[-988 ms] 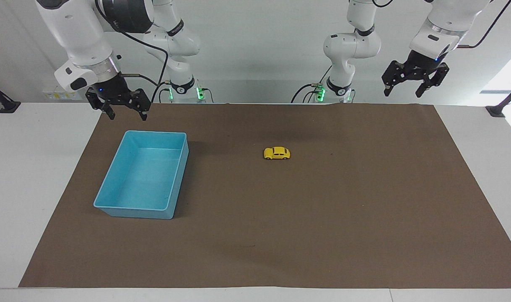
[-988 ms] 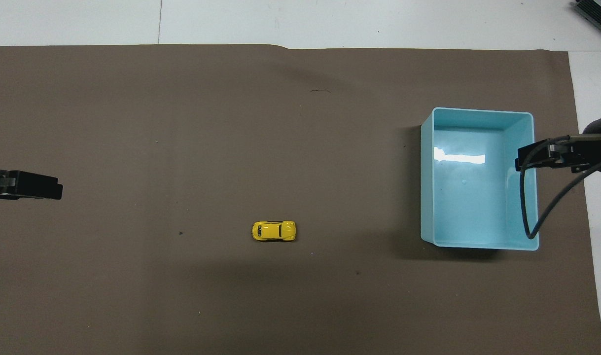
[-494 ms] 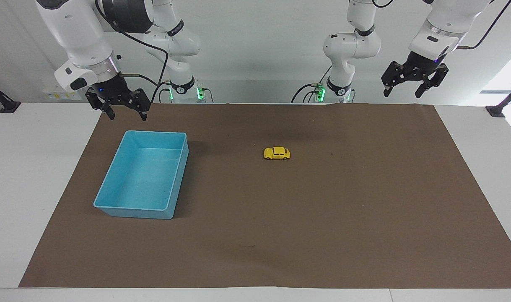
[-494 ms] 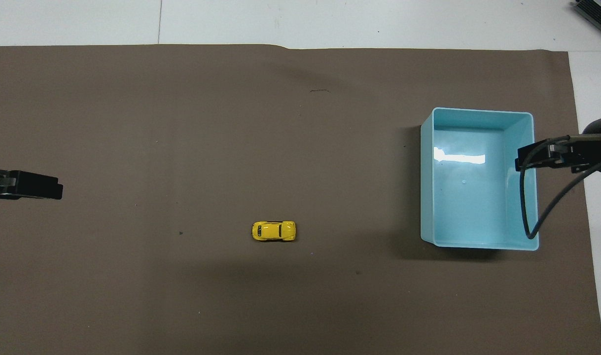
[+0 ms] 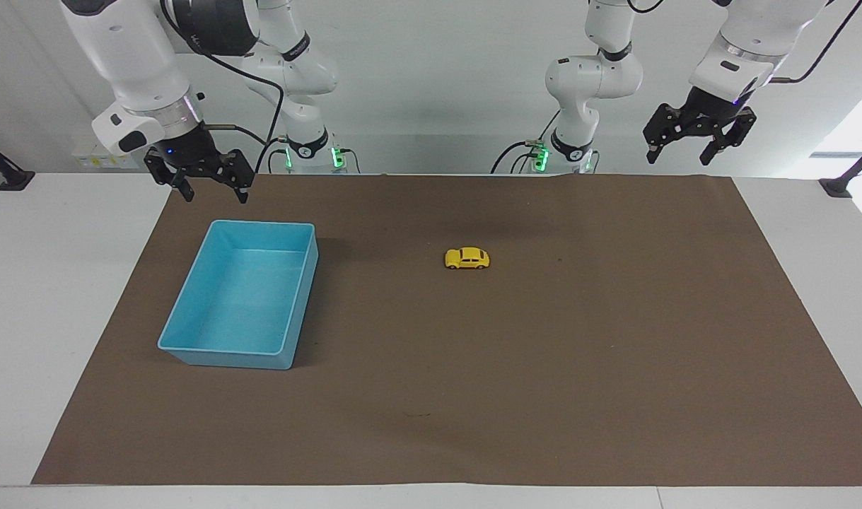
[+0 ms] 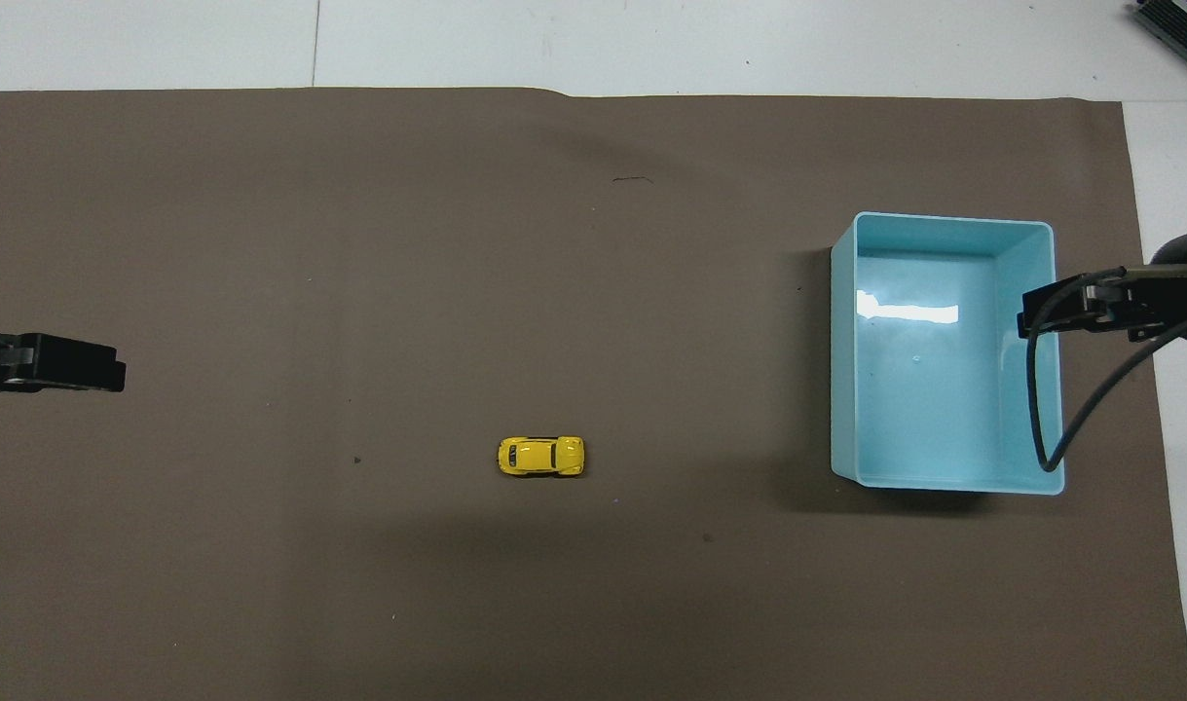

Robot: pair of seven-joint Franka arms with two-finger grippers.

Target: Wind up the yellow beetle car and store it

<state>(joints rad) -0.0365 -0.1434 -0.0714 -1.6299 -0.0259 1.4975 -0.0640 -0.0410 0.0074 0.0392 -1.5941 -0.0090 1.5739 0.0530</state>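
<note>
The yellow beetle car (image 5: 467, 258) (image 6: 541, 456) stands on its wheels on the brown mat, near the table's middle. A light blue bin (image 5: 190, 311) (image 6: 845, 370) sits empty toward the right arm's end of the table. My right gripper (image 5: 213, 193) hangs open in the air above the mat's edge, beside the bin's robot-side end. Raised high over the mat's edge at the left arm's end, my left gripper (image 5: 677, 157) is open too. Neither gripper holds anything, and both are well away from the car.
The brown mat (image 5: 473, 396) covers most of the white table (image 5: 49, 283). A cable (image 6: 1051, 409) from the right arm loops over the bin's edge in the overhead view.
The left gripper, the car, the bin and the right arm have stayed where they were.
</note>
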